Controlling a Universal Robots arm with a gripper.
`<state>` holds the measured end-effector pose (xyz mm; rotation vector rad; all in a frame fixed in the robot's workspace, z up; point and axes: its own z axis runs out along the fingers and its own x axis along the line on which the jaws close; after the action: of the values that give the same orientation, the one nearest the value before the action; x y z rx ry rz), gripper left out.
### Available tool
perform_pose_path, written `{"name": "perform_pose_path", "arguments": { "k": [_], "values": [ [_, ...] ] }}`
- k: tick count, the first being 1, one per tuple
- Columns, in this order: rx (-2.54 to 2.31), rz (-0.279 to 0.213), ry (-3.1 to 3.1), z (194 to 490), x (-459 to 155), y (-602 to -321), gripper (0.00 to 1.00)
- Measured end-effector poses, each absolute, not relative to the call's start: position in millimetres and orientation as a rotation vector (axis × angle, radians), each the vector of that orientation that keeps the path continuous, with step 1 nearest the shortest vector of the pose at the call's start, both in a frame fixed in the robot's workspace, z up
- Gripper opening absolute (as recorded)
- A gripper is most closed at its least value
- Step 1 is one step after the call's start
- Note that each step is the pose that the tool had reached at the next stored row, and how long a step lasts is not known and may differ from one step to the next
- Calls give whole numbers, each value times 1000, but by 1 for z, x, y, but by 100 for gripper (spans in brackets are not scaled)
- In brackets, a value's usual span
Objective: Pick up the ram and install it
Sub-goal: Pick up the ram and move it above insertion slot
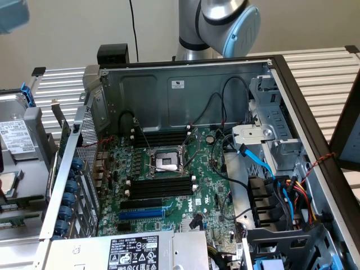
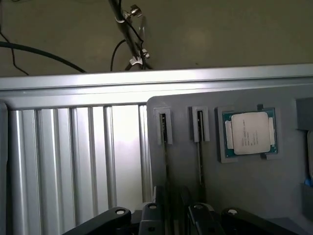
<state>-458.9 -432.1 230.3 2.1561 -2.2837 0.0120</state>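
Ribbed aluminium tabletop [image 2: 73, 161] is stretching out under the hand and carrying a grey parts tray [image 2: 254, 196], which is lying directly beneath and ahead of the gripper [image 2: 173, 218]. Its black fingers [image 2: 151, 211] are standing only a little apart, with nothing gripped between them.

The ram [image 2: 164, 128] is waiting in that tray, just ahead of the fingers. It is standing on its long edge in a narrow grey holder, and a second stick [image 2: 199, 126] is standing parallel beside it in a holder of its own. Keeping them on edge is leaving both flat faces free, which I judge is meant to let the fingers close across the board. Beyond the second stick, a processor chip [image 2: 249, 133] is lying flat in a square recess.

In the exterior view the open computer case [image 1: 315, 140] is lying on its side with the panel off, so the motherboard [image 1: 208, 185] is facing up towards the arm [image 1: 225, 22] rising behind it. Long black memory slots [image 1: 160, 188] with white end clips are flanking the processor socket [image 1: 167, 161], and they appear to be sitting empty. The pick-up is not yet made.
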Motion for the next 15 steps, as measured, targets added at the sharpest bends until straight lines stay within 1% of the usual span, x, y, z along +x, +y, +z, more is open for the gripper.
{"name": "perform_pose_path", "arguments": {
  "k": [12, 15],
  "values": [
    [2156, 12, -2284, 208, -459, -433, 26],
    [2156, 12, -2284, 207, -459, -433, 26]
  ]
}}
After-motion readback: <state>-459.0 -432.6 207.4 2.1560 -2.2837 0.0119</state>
